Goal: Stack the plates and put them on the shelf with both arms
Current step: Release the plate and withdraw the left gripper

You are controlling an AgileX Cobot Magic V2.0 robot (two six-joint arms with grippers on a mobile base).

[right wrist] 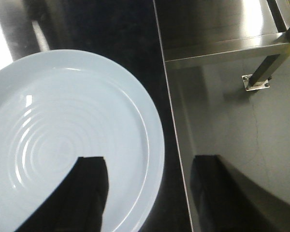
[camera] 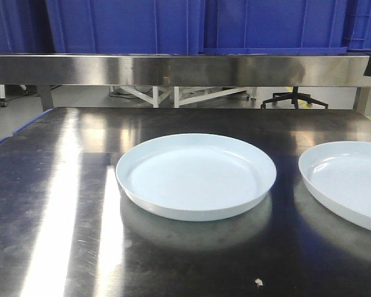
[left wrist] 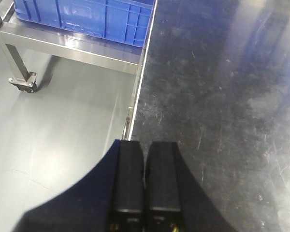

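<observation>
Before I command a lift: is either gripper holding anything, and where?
Nothing is held. Left gripper shut, empty; right gripper open above the plate.

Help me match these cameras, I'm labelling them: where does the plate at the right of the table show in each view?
Front view: the right plate lies at the picture's right edge, partly cut off, apart from the middle plate.
Left wrist view: not in it.
Right wrist view: very likely the right plate fills the left half, near the table's edge.
Shared landmark: the dark steel table, also in the left wrist and right wrist views.
</observation>
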